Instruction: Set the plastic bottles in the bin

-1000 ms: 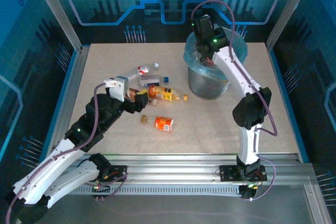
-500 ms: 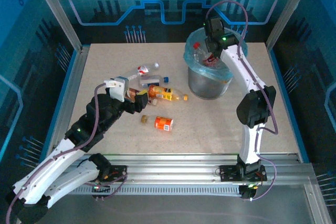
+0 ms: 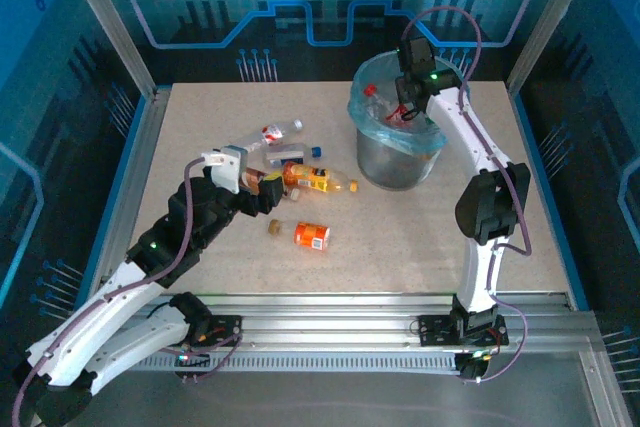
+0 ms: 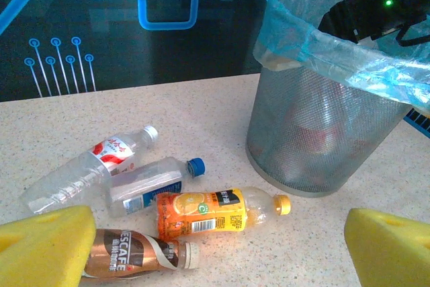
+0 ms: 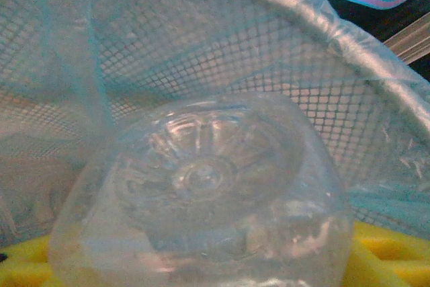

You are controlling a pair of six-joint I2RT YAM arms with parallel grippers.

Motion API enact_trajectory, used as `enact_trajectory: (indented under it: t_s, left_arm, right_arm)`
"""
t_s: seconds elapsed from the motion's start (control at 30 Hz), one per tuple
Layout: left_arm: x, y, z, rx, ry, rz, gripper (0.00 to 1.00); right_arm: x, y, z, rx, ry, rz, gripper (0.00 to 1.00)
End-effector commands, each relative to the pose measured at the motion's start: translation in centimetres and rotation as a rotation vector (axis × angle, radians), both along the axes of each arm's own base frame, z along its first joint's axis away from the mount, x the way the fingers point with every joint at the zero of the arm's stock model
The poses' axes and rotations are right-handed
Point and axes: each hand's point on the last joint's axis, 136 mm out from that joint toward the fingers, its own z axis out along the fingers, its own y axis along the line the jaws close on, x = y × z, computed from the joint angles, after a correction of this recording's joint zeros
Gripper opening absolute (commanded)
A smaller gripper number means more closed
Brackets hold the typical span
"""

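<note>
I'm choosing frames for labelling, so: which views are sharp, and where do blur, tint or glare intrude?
Top view: evenly lit table, sharp, heavy blue tint from the backdrop. Left wrist view: bottles crisp, yellow pads at the bottom corners soft. Right wrist view: a clear bottle very close and blurred, shine on the bag behind it.

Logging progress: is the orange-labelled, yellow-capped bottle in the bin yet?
Out. The orange-labelled bottle lies on its side on the table, apart from the bin.
</note>
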Motion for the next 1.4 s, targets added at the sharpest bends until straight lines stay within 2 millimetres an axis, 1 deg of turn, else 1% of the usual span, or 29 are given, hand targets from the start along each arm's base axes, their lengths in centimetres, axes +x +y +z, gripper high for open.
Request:
enact_trajectory:
  t_s: [0.0, 0.07, 0.2, 0.3, 0.37, 0.4, 0.5, 0.57, 0.67, 0.9, 0.97, 1.07, 1.13, 1.23, 1.3, 1.37]
  left_arm:
    - [0.0, 0.2, -0.1, 0.017, -0.001, 0.011, 0.96]
    - [0.0, 0.2, -0.1, 0.019, -0.002, 0.012, 0.96]
    - [0.1, 0.1, 0.0, 0.014, -0.004, 0.011, 0.96]
    - [0.2, 0.0, 0.1, 0.015, -0.002, 0.01, 0.96]
    - [0.3, -0.1, 0.0, 0.015, -0.002, 0.007, 0.96]
    - [0.3, -0.1, 0.1, 0.014, -0.003, 0.007, 0.96]
    - [0.3, -0.2, -0.1, 0.012, -0.001, 0.006, 0.96]
    - [0.3, -0.2, -0.1, 0.011, 0.0, 0.008, 0.96]
    - [0.3, -0.1, -0.2, 0.014, 0.003, 0.009, 0.96]
    - [0.2, 0.0, -0.7, 0.023, 0.013, 0.01, 0.96]
    - [0.2, -0.1, -0.8, 0.024, 0.018, 0.01, 0.96]
    - [0.2, 0.0, -1.1, 0.034, 0.032, 0.014, 0.97]
    - [0.2, 0.1, -1.2, 0.037, 0.034, 0.018, 0.97]
    - [0.2, 0.3, -1.5, 0.044, 0.042, 0.027, 0.96]
    - [0.2, 0.3, -1.7, 0.049, 0.048, 0.03, 0.97]
    - [0.3, 0.3, -2.1, 0.064, 0.065, 0.032, 0.97]
  right_arm:
    - [-0.9, 1.7, 2.8, 0.05, -0.037, 0.048, 0.75]
    - [-1.5, 2.1, 5.1, 0.05, -0.088, 0.054, 0.77]
    - [-2.5, 2.6, 8.8, 0.059, -0.179, 0.06, 0.79]
    - [-2.7, 2.9, 10.5, 0.062, -0.228, 0.07, 0.8]
    - [-2.3, 3.3, 10.7, 0.072, -0.241, 0.09, 0.77]
    - [-2.1, 3.6, 10.8, 0.077, -0.244, 0.101, 0.74]
    - [-0.9, 4.2, 9.6, 0.071, -0.213, 0.118, 0.62]
    - [-0.2, 4.4, 8.3, 0.056, -0.172, 0.118, 0.59]
    - [0.1, 4.3, 6.2, 0.049, -0.102, 0.105, 0.55]
    - [-0.7, 4.0, 1.4, 0.127, -0.015, 0.082, 0.5]
    - [-0.7, 3.9, 0.2, 0.139, 0.011, 0.08, 0.49]
    - [-0.6, 3.5, -1.1, 0.164, 0.045, 0.069, 0.49]
    - [-0.6, 3.2, -1.4, 0.175, 0.055, 0.062, 0.48]
    - [-0.6, 3.3, -0.9, 0.185, 0.047, 0.067, 0.48]
    - [-0.8, 3.6, 0.3, 0.206, 0.031, 0.078, 0.5]
    - [-1.2, 3.8, 2.2, 0.222, -0.004, 0.085, 0.58]
